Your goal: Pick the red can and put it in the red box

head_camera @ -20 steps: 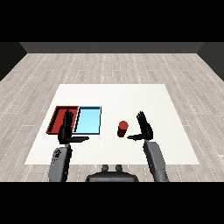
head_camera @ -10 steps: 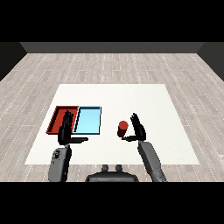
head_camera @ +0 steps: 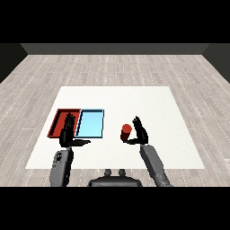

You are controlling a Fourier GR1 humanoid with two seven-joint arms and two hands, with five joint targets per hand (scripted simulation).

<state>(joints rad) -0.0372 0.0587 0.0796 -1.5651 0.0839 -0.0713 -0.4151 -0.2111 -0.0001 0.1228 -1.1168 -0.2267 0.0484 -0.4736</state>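
While the red can (head_camera: 126, 131) stands upright on the white counter (head_camera: 148, 103) a little right of the frame's centre, the right hand (head_camera: 141, 133) sits just beside it on the can's right — fingers straight and pointing up, thumb reaching toward the can's base. The fingers do not curl round the can, so the hand is released rather than grasping; whether the thumb actually touches the can is hard to tell. Its grey forearm runs down to the lower right of the frame.

At the left of the frame the red tray (head_camera: 59, 120) and the light blue tray (head_camera: 91, 123) lie side by side, touching along their shared edge, the red one further left. The can is well apart from the red tray, with the blue tray between them, and neither tray shows anything inside.

The left hand (head_camera: 69, 133) is raised in front of the near edge of the trays, overlapping the right part of the red one in the picture — fingers straight and upright, thumb stuck out toward the right. It holds nothing and is likewise released. Its grey forearm comes up from the lower left of the frame.

Beyond the counter, a pale wood-plank floor (head_camera: 117, 67) stretches toward the top of the frame.
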